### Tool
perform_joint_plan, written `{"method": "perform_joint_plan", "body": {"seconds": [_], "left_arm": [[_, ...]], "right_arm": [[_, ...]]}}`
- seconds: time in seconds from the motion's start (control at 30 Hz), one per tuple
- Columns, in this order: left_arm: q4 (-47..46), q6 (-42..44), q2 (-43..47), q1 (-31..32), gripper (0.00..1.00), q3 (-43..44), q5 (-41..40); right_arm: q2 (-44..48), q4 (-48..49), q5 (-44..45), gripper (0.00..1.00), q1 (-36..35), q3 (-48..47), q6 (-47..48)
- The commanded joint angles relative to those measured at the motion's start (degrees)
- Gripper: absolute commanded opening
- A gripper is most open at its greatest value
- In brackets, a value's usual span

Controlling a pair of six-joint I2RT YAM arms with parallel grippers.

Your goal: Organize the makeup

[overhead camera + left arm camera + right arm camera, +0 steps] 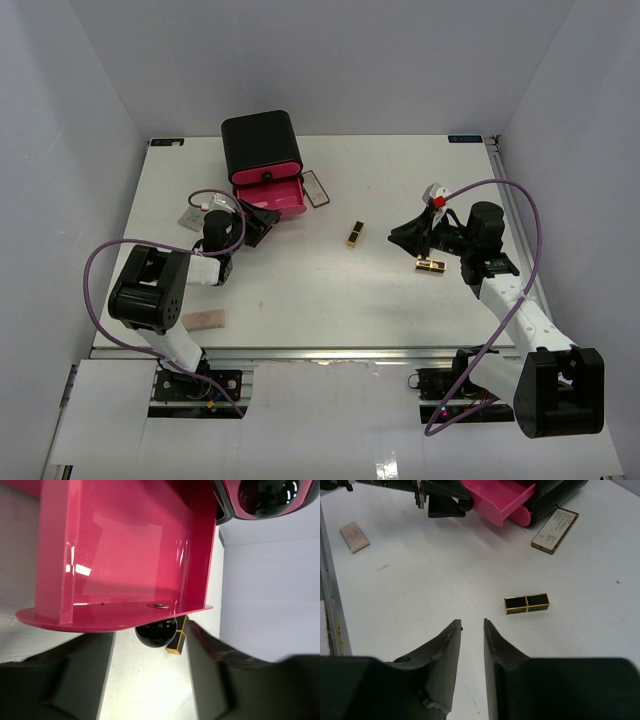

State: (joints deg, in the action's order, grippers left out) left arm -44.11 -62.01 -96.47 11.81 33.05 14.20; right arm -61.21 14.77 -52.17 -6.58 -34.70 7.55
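The black box's pink drawer stands pulled open. My left gripper is open at the drawer's front, its jaws either side of the black knob without touching it. My right gripper is open by a narrow gap and empty, above bare table. A gold-and-black lipstick lies mid-table and also shows in the right wrist view. A second lipstick lies beside my right arm. A flat compact lies right of the drawer. A beige-pink pad lies front left. A grey palette lies far left.
The black box stands at the back of the white table. White walls close in the table on three sides. Purple cables loop off both arms. The table's metal front edge shows in the right wrist view.
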Motion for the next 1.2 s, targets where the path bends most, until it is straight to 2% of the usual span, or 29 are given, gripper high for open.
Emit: {"method": "perform_joint_plan", "body": {"seconds": [0.0, 0.1, 0.23, 0.37, 0.47, 0.53, 0.6, 0.63, 0.67, 0.73, 0.87, 1.17], "left_arm": [[3.5, 4.8, 7.4, 0.0, 0.75, -0.4, 0.5], [4.0, 6.6, 11.8, 0.0, 0.79, -2.6, 1.4], [7.1, 10.2, 19.4, -0.3, 0.83, -5.0, 4.8], [14.1, 14.7, 28.0, -1.6, 0.84, -4.9, 11.5], [21.1, 18.8, 33.1, -3.2, 0.84, -2.2, 22.0], [28.6, 23.3, 36.7, -3.3, 0.85, 1.0, 25.3], [39.0, 30.2, 39.3, -3.3, 0.88, 5.4, 28.4], [42.9, 33.1, 40.6, -3.3, 0.97, 5.7, 28.4], [48.5, 37.2, 42.7, -3.3, 0.98, 7.9, 27.8], [52.6, 42.0, 46.1, -3.3, 0.98, 9.2, 25.1], [53.6, 45.1, 53.0, -3.3, 0.98, 6.1, 16.7], [54.2, 45.9, 59.0, -3.3, 0.98, 5.2, 13.3]], "right_arm": [[0.5, -5.0, -7.0, 0.42, 0.4, -1.5, 9.7], [0.4, -10.0, -10.2, 0.62, 0.4, -2.6, 17.2], [0.8, -20.7, -11.1, 0.76, 0.4, -4.1, 31.1], [1.5, -33.6, -7.6, 0.82, 0.3, -5.8, 49.9], [1.0, -44.7, -0.1, 0.85, 0.3, -7.8, 66.6], [-1.2, -48.4, 6.1, 0.88, 0.3, -10.2, 72.6], [-3.3, -52.3, 14.0, 0.89, 0.3, -12.1, 75.4], [-4.4, -53.1, 16.6, 0.89, 0.4, -12.9, 76.2], [-6.2, -53.7, 20.5, 0.89, 0.4, -14.0, 77.2], [-8.6, -53.7, 25.2, 0.89, 0.4, -15.2, 78.3], [-14.1, -54.0, 31.6, 0.89, 0.5, -17.9, 78.3], [-23.8, -50.0, 40.2, 0.84, 0.5, -18.9, 73.1]]}}
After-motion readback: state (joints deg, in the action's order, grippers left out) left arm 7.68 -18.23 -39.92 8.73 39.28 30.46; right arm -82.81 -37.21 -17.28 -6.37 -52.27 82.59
